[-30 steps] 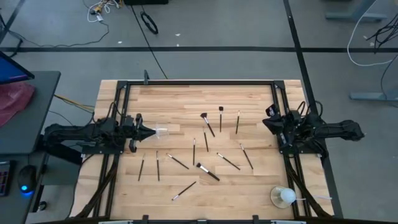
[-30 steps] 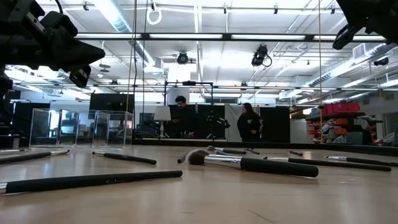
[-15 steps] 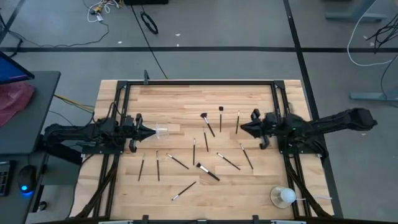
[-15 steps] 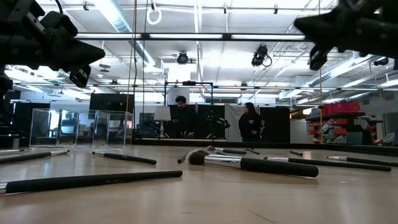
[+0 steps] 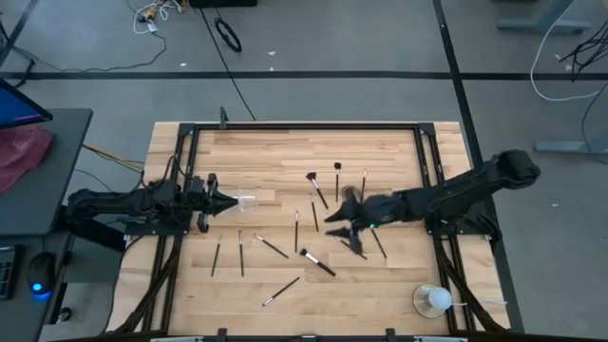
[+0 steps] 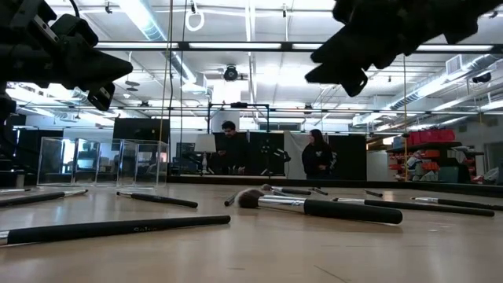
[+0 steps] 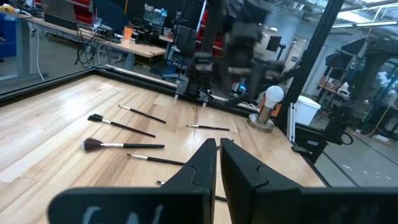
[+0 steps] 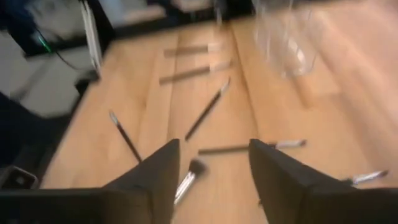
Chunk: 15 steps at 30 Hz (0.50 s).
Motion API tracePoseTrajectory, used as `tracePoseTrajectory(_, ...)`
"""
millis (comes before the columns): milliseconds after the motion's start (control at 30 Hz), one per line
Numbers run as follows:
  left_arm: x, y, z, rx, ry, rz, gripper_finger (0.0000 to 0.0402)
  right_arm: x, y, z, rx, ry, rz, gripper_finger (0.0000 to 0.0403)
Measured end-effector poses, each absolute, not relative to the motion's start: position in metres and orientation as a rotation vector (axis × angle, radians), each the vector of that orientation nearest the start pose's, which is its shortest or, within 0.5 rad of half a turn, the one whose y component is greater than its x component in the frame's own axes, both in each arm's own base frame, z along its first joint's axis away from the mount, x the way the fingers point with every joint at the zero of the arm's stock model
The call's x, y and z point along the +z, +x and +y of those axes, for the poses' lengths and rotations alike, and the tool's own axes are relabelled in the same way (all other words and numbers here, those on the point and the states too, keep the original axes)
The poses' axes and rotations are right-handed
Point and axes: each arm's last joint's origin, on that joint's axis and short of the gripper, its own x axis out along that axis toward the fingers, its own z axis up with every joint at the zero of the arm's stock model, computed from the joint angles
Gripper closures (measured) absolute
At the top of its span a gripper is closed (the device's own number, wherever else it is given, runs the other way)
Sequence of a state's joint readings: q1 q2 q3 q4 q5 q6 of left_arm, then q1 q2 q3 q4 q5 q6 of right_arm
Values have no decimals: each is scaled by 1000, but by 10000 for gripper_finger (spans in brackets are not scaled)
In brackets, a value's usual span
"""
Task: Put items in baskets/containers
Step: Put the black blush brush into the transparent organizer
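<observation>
Several slim dark makeup brushes lie flat and scattered over the middle of the wooden table. A small clear cup stands at the left; it also shows in the right wrist view as the clear cup. My left gripper is shut and hangs just left of the cup, above the table; whether it touches the cup I cannot tell. My right gripper is open and reaches in from the right over the brushes at mid-table. A brush with a dark tuft lies below its fingers.
A white ball-like object on a stick stands at the near right corner. A black frame runs around the table top. Bare wood lies along the far edge. People stand in the room beyond the table.
My right gripper has swung from the table's right edge toward the left and a little toward the near edge, out over the brushes in the middle, and has opened. No brush and not the cup has moved.
</observation>
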State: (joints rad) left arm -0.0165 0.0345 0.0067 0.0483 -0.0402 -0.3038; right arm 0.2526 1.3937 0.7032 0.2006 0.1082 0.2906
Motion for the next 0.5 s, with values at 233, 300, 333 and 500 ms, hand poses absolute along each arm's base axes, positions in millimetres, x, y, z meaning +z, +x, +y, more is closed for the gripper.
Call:
tracePoseTrajectory(233, 168, 99, 0, 20, -304, -24, 376, 188, 299, 115, -7, 154, 646, 157)
tracePoseTrajectory(300, 168, 99, 0, 21, -304, -24, 376, 177, 302, 129, -22, 119, 662, 156)
tracePoseTrajectory(333, 168, 99, 0, 20, -304, -24, 376, 172, 303, 134, -40, 104, 670, 156)
tracePoseTrajectory(500, 168, 99, 0, 21, -304, -24, 376, 144, 306, 156, -121, 86, 686, 156)
